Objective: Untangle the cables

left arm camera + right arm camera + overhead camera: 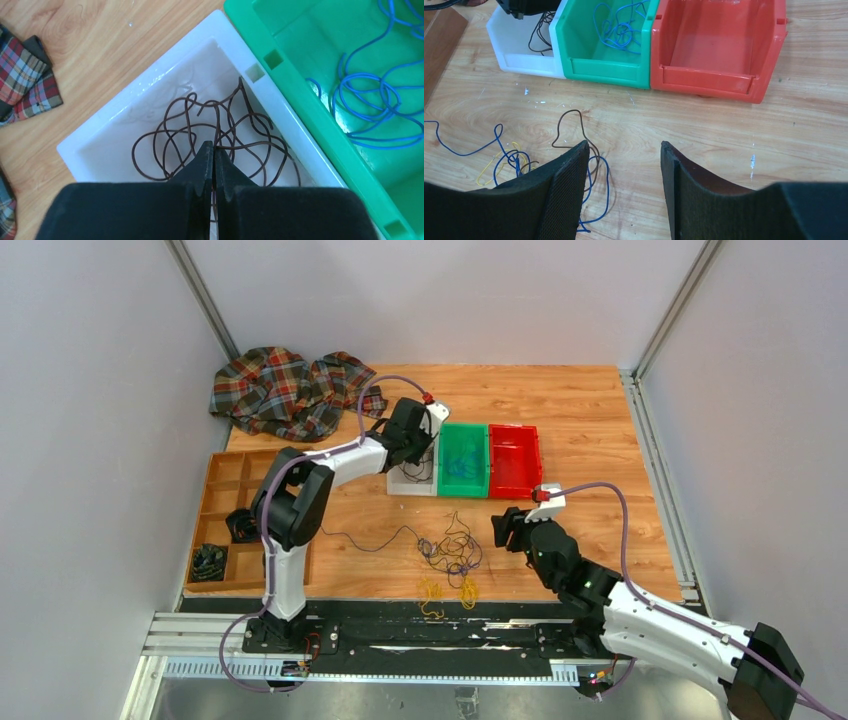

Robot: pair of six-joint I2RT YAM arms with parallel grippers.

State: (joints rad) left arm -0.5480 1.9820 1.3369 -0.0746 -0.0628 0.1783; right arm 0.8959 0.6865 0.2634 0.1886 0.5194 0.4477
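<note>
My left gripper [214,150] is shut on a thin brown cable [170,135], which lies coiled inside the white bin [125,102]; in the top view this gripper [425,440] hangs over that bin [405,485]. A blue cable [370,95] lies in the green bin [300,55]. A tangle of blue, brown and yellow cables [452,555] lies on the table in front of the bins. My right gripper [507,528] is open and empty just right of the tangle; in its wrist view [624,147] a brown loop [569,130] and a blue strand [606,175] lie by its left finger.
The red bin [515,460] stands right of the green bin [462,460] and holds nothing I can see. A plaid cloth [285,390] lies at the back left. A wooden compartment tray [225,520] runs along the left edge. Loose yellow cable [432,592] lies near the front edge.
</note>
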